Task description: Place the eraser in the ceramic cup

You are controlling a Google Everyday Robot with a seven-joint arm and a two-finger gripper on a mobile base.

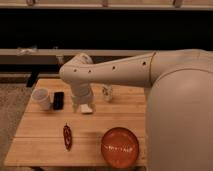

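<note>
We see 1 arm (120, 69) reaching in from the right, its upper link running leftward to a bent elbow (75, 71), the forearm dropping steeply from there. The gripper (86, 108) hangs at its lower end, pointing downward, jaws parted, holding nothing.

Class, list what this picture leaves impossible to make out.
Camera view:
Gripper, high over the table right of the eraser: mostly hidden behind its own wrist.
Small pale object behind the arm: too small to identify.
Slender dark red object: too small to identify.
Table's right end: hidden by the robot's body.
</note>
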